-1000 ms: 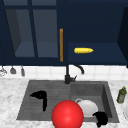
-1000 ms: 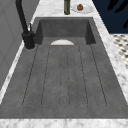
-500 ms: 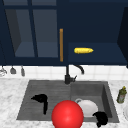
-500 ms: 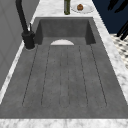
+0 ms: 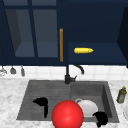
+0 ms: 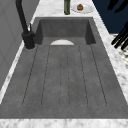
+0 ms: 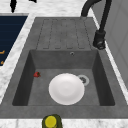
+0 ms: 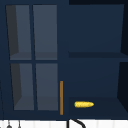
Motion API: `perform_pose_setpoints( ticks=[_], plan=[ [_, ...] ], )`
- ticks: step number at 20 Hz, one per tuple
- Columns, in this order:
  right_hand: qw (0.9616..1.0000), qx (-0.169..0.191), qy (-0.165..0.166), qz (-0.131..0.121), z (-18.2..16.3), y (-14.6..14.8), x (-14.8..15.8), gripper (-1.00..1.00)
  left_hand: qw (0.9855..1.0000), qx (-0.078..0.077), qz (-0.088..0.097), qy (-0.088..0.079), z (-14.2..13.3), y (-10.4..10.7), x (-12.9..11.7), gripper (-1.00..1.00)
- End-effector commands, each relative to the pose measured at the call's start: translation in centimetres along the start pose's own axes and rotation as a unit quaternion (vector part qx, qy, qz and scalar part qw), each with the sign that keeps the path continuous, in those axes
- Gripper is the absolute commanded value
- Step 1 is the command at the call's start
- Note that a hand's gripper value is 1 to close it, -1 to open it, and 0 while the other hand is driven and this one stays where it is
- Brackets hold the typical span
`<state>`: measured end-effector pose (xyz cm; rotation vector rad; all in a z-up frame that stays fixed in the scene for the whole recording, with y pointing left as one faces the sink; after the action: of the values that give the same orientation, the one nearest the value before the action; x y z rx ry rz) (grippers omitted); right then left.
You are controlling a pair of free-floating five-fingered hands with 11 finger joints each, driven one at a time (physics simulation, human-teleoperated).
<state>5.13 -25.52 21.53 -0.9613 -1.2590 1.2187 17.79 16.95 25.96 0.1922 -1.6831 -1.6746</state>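
White plate [image 5: 87, 108] lies in the basin, well away from the right robot hand [image 5: 101, 118].

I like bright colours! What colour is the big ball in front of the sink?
Red ball, best in the front view.

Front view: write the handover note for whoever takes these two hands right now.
Left hand: in the air in front of the counter, holding nothing that shows.
Right hand: in the air in front of the counter, away from the white plate.
Things: the plate lies flat on the basin floor. A red ball shows in front of the sink, between the hands. A corn cob lies on the open cabinet shelf above the faucet. A green bottle stands on the counter to the right.
Done: nothing lifted.
Left: plate not yet gripped.
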Motion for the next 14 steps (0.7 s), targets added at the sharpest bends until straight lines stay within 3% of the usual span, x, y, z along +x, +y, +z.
perform_pose_setpoints(
  ticks=[1,8,14],
  plan=[
    [1.0,0.0,0.0,0.0,0.0,0.0,0.0,0.0,0.998,-0.027,-0.012,-0.055,-0.2,-1.4,-0.6,-1.0],
    [1.0,0.0,0.0,0.0,0.0,0.0,0.0,0.0,0.9969,-0.025,-0.013,-0.073,-0.6,-4.1,-1.8,-1.0],
    [1.0,0.0,0.0,0.0,0.0,0.0,0.0,0.0,0.9953,-0.016,-0.026,-0.092,-0.7,-5.2,-2.3,-1.0]
  ],
)
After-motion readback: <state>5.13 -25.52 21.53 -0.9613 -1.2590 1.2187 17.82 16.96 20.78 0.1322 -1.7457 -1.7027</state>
